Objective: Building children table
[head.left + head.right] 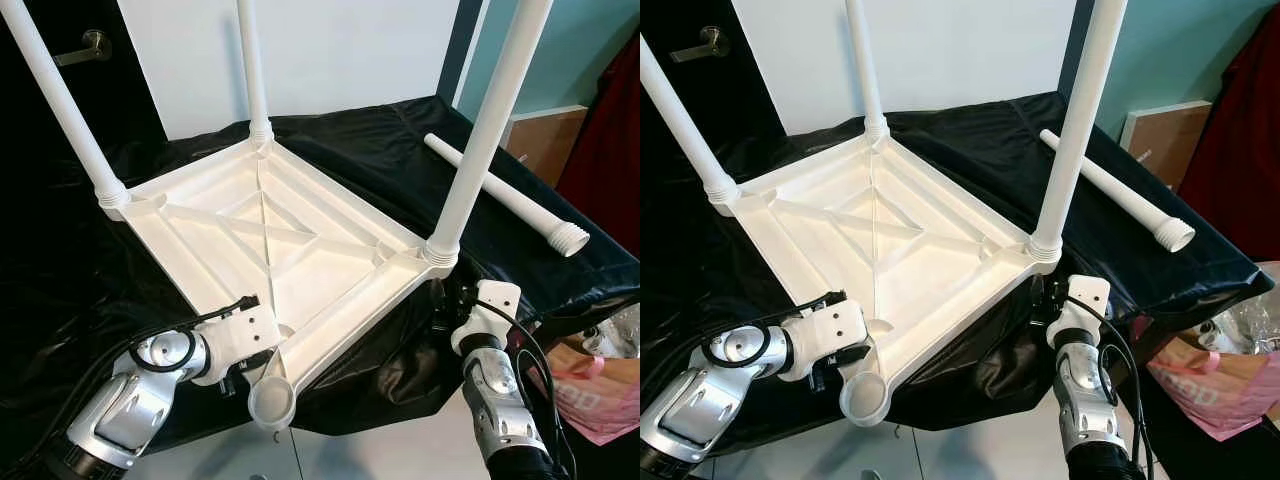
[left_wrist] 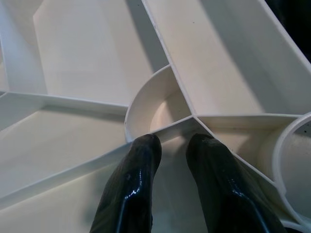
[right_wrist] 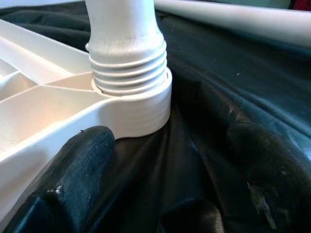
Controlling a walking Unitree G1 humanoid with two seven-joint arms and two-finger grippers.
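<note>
A white plastic table top (image 1: pixel 270 240) is laid upside down on a black cloth (image 1: pixel 400 150) that covers a work surface, its ribbed underside turned upward. Three white legs are screwed upright into three of its corner sockets: the far-left leg (image 1: pixel 60 100), the far leg (image 1: pixel 253 70) and the right leg (image 1: pixel 490 120). The near corner socket (image 1: pixel 272 402) is seen open, with no leg in it, and it overhangs the near edge of the cloth. A fourth loose leg (image 1: pixel 500 193) is laid flat on the cloth to the right, well apart from the table top, its threaded end pointed to the near right.

The left gripper (image 2: pixel 170 160) is placed over the underside of the table top just beside the empty socket; its two black fingers (image 2: pixel 133 189) are held a little apart, their tips set on the same side of a thin rib.

The right gripper (image 3: pixel 170 160) is held low just beside the socket of the right leg, its fingers spread wide with only black cloth between them; one finger (image 3: pixel 77 165) is seen close against the rim of the table top.

A pink bag (image 1: pixel 590 390) is seen on the floor at the right.
</note>
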